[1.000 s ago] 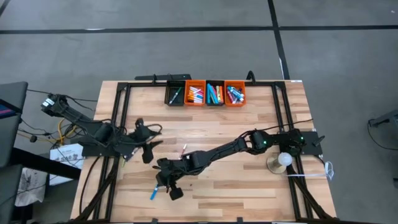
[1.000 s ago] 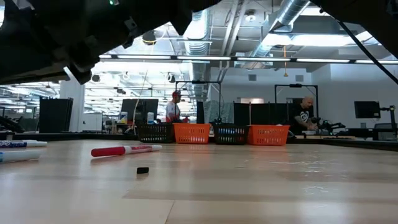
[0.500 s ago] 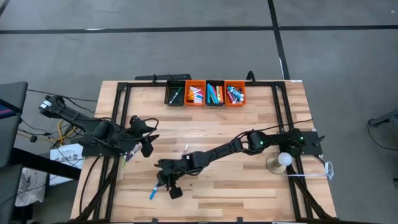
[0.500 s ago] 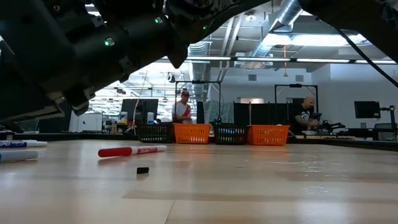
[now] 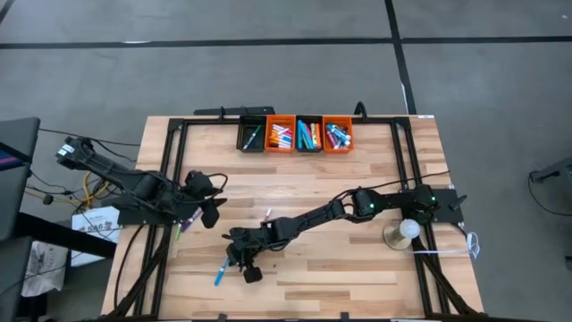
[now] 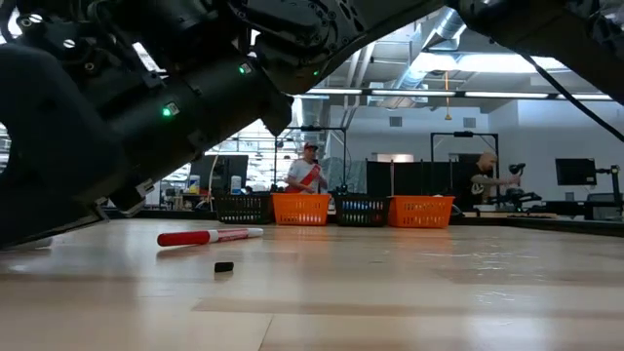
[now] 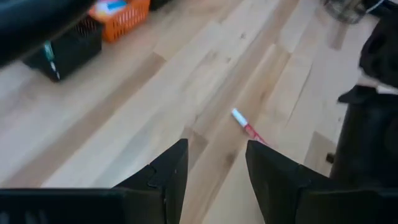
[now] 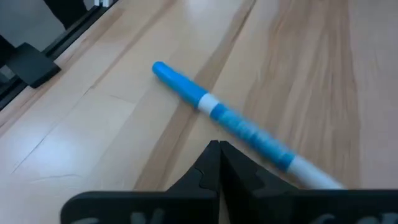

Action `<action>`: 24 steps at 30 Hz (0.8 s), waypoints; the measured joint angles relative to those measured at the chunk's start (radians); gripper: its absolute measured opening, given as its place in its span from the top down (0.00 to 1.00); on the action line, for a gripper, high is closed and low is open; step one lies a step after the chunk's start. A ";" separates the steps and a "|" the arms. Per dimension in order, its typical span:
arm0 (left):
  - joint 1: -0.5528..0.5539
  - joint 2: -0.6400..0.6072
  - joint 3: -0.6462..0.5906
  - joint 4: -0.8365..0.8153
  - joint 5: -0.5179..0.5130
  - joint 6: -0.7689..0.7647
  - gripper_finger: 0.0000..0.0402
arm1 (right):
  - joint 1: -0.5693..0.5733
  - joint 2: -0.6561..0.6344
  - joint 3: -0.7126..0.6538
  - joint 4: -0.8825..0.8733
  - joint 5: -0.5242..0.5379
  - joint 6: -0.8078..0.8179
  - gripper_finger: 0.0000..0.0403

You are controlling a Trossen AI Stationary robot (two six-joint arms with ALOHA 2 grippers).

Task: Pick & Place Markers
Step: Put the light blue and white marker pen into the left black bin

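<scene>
Since a second ago the left gripper (image 5: 212, 213) has drawn back a little toward the table's left edge, and the right gripper (image 5: 243, 266) has eased nearer the blue marker (image 5: 220, 274), while a person (image 6: 308, 176) in the room behind has walked further right.

Now the right gripper, reaching far across to the near left part of the table (image 5: 357, 268), sits just beside the blue marker with its fingers (image 8: 219, 163) pressed together and holding nothing; the marker lies flat on the wood just ahead of them. The left gripper hovers over the left side with its fingers (image 7: 166, 171) parted a moderate way, empty. Ahead of it, well apart, lies a red marker (image 5: 265, 216) with a white end, flat in the middle of the table. A small dark scrap (image 6: 224, 266) rests near that marker.

At the far edge stand four bins (image 5: 295, 134) in a row, black, orange, black, orange, each holding markers. Both dark arms fill most of the low view's upper left, hiding the table's left part. A second person (image 6: 481, 180) stands at a bench beyond.
</scene>
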 joint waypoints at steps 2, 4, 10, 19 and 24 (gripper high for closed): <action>-0.005 0.000 -0.020 0.000 0.011 -0.027 0.61 | -0.005 0.000 0.000 0.001 0.008 0.000 1.00; -0.013 0.000 -0.042 -0.001 0.012 -0.054 0.61 | -0.008 -0.002 0.000 -0.001 0.025 0.000 1.00; -0.038 0.000 -0.104 -0.002 0.024 -0.134 0.61 | -0.042 -0.002 -0.001 -0.005 0.033 0.002 1.00; -0.057 0.001 -0.152 -0.002 0.279 -0.278 0.61 | -0.037 -0.017 0.030 -0.080 0.091 -0.040 1.00; -0.131 0.023 -0.153 0.000 0.318 -0.394 0.63 | -0.001 -0.097 0.032 -0.197 0.139 -0.088 1.00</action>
